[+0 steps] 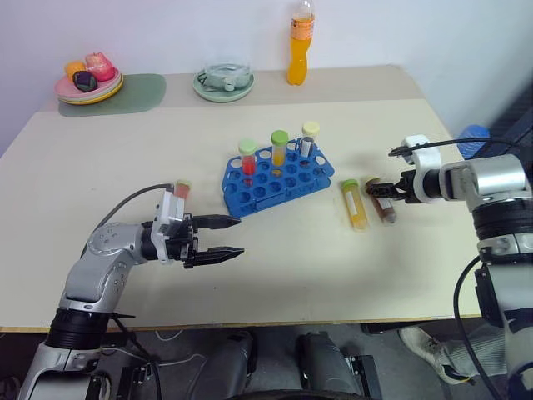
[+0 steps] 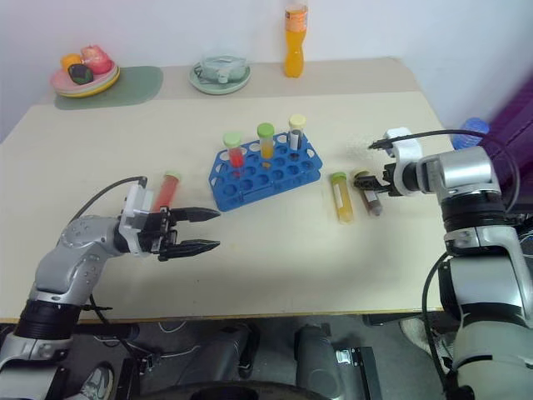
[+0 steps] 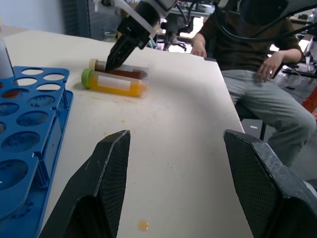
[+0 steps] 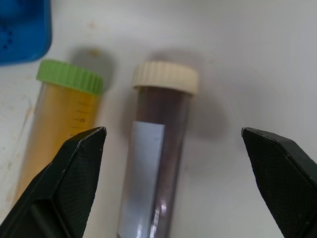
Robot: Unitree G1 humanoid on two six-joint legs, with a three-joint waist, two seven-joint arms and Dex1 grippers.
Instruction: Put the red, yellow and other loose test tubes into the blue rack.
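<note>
Risk nearest: right hand (image 4: 173, 144), wide open astride the brown tube (image 4: 153, 163), could catch the yellow tube (image 4: 59, 129) lying just beside on the bench (image 1: 291, 267) and roll either away. Left hand (image 1: 233, 236), half open and empty, near the blue rack (image 1: 279, 179); red tube (image 2: 166, 190) just behind. Beyond: bottle (image 1: 301, 42), bowl (image 1: 223, 82), plate (image 1: 87, 83), well clear.

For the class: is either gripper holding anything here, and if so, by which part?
Nothing is held. The right gripper hangs open over the brown tube lying on the table; the left gripper is open and empty.
</note>
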